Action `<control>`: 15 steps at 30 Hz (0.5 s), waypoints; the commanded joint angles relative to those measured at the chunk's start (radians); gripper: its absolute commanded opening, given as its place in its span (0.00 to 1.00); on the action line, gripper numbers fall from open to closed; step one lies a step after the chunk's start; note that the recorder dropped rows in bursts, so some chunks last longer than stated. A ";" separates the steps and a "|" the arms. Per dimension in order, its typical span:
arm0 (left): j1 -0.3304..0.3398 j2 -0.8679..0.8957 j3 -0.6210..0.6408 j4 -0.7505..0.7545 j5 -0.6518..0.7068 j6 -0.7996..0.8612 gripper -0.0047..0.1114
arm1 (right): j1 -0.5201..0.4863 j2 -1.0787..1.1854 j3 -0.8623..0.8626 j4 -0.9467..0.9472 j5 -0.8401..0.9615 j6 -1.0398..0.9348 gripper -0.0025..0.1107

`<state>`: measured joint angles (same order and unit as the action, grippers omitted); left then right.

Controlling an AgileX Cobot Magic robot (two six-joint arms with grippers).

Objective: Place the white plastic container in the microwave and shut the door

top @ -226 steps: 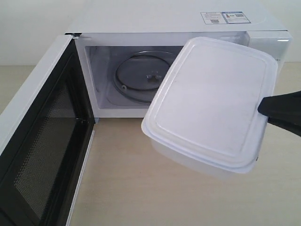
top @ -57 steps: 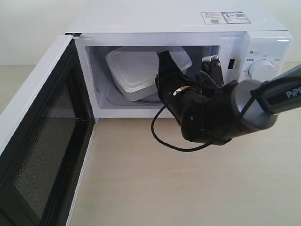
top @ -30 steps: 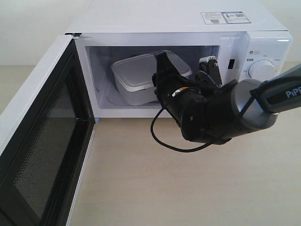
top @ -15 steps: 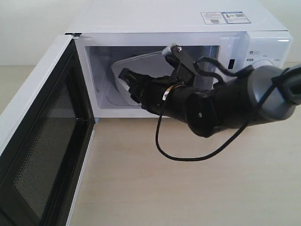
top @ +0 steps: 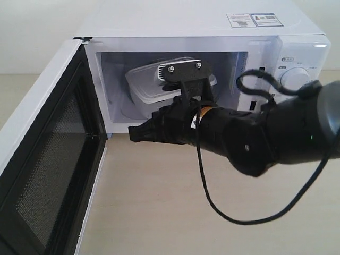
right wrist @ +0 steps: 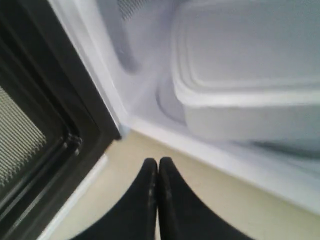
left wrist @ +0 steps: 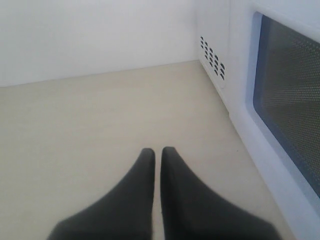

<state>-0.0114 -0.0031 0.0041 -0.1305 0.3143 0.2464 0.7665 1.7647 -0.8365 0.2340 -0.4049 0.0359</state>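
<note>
In the upper middle of the exterior frame, the container (top: 151, 79) sits inside the microwave (top: 186, 24), apparently resting level, ungripped. The right gripper (top: 136, 134), jaws pressed together and empty, points left toward the open door (top: 48, 159), badly placed to swing it shut. The left gripper (left wrist: 156, 154) is likewise closed, empty.

Matt translucent plastic container (top: 151, 79)

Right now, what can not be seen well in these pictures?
Exterior view: the right arm hides part of the box.
Exterior view: the stickers on the microwave are too small to read.
Exterior view: the edge cuts off the door.
Right wrist view: the box is blurred.
</note>
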 commanded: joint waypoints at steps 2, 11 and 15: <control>0.002 0.003 -0.004 -0.007 -0.011 0.001 0.08 | 0.023 0.074 0.034 -0.005 -0.331 -0.071 0.02; 0.002 0.003 -0.004 -0.007 -0.011 0.001 0.08 | 0.020 0.209 0.029 0.122 -0.495 -0.071 0.02; 0.002 0.003 -0.004 -0.007 -0.011 0.001 0.08 | 0.020 0.234 0.026 0.123 -0.517 -0.071 0.02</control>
<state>-0.0114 -0.0031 0.0041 -0.1305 0.3143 0.2464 0.7889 1.9869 -0.8069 0.3503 -0.8848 -0.0244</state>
